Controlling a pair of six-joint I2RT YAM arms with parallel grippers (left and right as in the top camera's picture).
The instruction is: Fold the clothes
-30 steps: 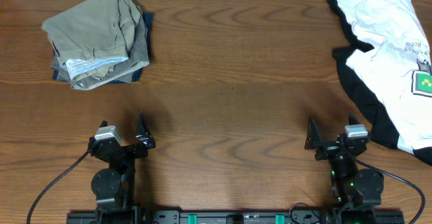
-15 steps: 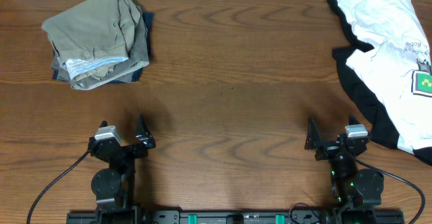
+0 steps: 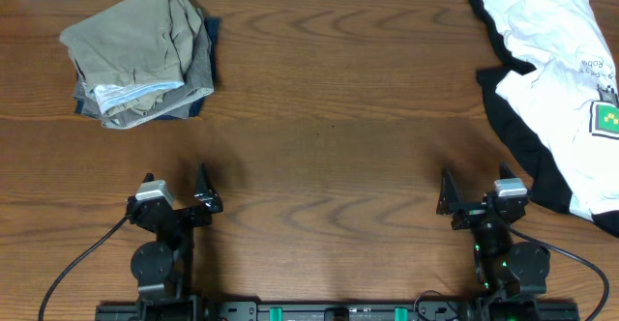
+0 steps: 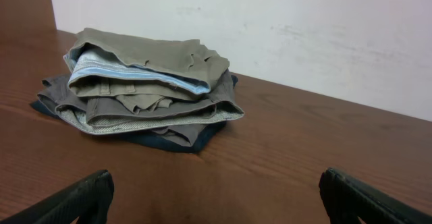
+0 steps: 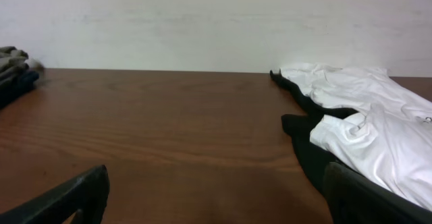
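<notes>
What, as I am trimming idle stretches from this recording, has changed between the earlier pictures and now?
Nothing visibly changed. The left pincer and the right pincer are open and empty in the same places. The folded pile and the white T-shirt lie as they did.

Dark brown wooden table: pronounced grain, smooth, low sheen.
Folded khaki-green cloth shorts: matt woven fabric.
Grey cloth piece beneath: fine-textured, matt.
Crumpled white cloth T-shirt: soft, matt, creased.
Black cloth garment under it: matt.
White wall: matt, faintly scuffed.
</notes>
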